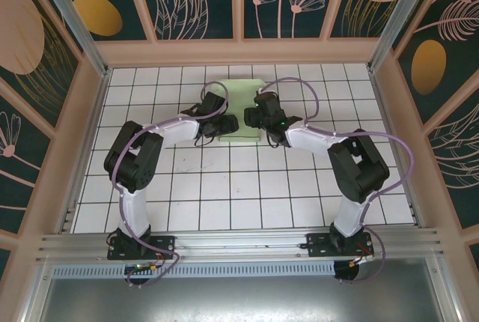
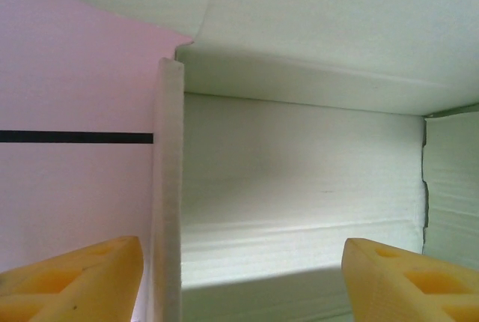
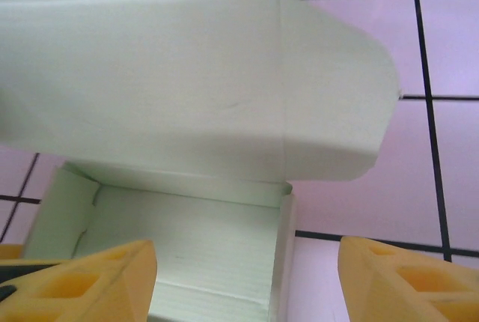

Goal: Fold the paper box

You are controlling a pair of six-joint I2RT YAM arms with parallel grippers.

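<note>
Now left gripper point(image 2: 243, 245) and right gripper point(image 3: 247, 245) both gape wide at paper box point(image 1: 239, 86)

You have one paper box point(image 1: 238, 97), pale mint card. Two arms: one left arm point(image 1: 146, 153), one right arm point(image 1: 340, 157). Two grippers: left gripper point(image 1: 226, 124), right gripper point(image 1: 251, 117). Each wrist view gives you two yellow fingers, left pair point(image 2: 75, 277) and right pair point(image 3: 82, 277), four total. One white tiled table point(image 1: 224, 195).
</note>
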